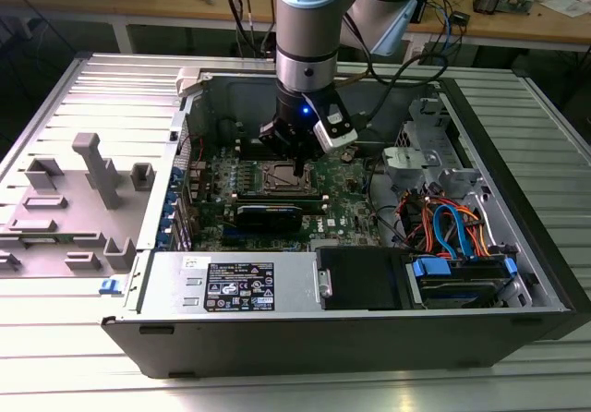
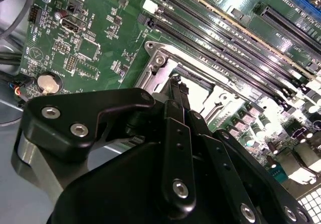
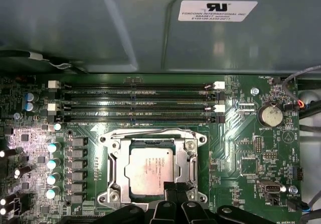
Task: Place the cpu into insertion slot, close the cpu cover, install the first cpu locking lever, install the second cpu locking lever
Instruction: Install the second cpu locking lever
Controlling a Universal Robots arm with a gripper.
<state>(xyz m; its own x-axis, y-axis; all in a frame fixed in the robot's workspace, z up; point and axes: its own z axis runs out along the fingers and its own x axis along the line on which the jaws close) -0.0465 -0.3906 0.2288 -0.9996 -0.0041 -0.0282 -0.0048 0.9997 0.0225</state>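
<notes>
First wrist view: cpu seated in insertion slot, cpu cover down around it. Gripper at slot edge, jaws pinched together, empty. Lever step likely; needs precise hooking.

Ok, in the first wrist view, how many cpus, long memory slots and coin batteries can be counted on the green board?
cpu: 1
memory slots: 4
coin battery: 1
Total: 6
</notes>
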